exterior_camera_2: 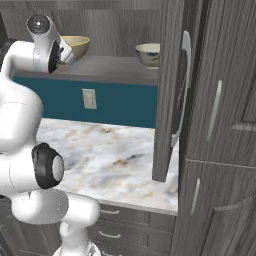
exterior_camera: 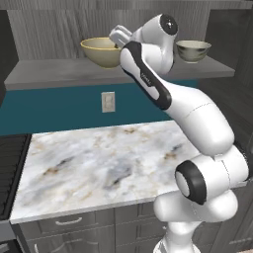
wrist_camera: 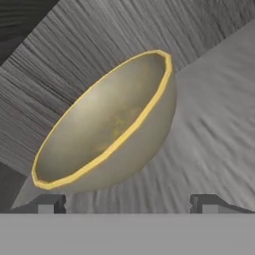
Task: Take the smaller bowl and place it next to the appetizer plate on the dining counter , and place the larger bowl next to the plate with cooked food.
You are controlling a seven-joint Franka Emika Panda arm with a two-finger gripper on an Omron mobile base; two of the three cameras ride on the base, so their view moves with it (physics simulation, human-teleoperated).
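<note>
The larger bowl (exterior_camera: 101,52) (exterior_camera_2: 75,46), yellowish-tan with a golden rim, stands on a grey shelf (exterior_camera: 59,74). In the hand view the larger bowl (wrist_camera: 107,127) looms close and tilted, just beyond my gripper (wrist_camera: 127,204), whose fingertips (wrist_camera: 47,203) stand wide apart with nothing between them. My gripper (exterior_camera: 120,37) is open at the bowl's right side. The smaller bowl (exterior_camera: 193,51) (exterior_camera_2: 149,54), pale greenish with a darker inside, sits further right on the same shelf. The appetizer plate, the dining counter and the plate with cooked food are out of view.
Below the shelf lies a marble counter (exterior_camera: 99,163) over grey drawers, with a wall outlet (exterior_camera: 108,102) on the teal backsplash. A dark stove (exterior_camera: 10,168) borders it on the left. An open cabinet door (exterior_camera_2: 170,90) and tall cabinets (exterior_camera_2: 220,125) stand on the right.
</note>
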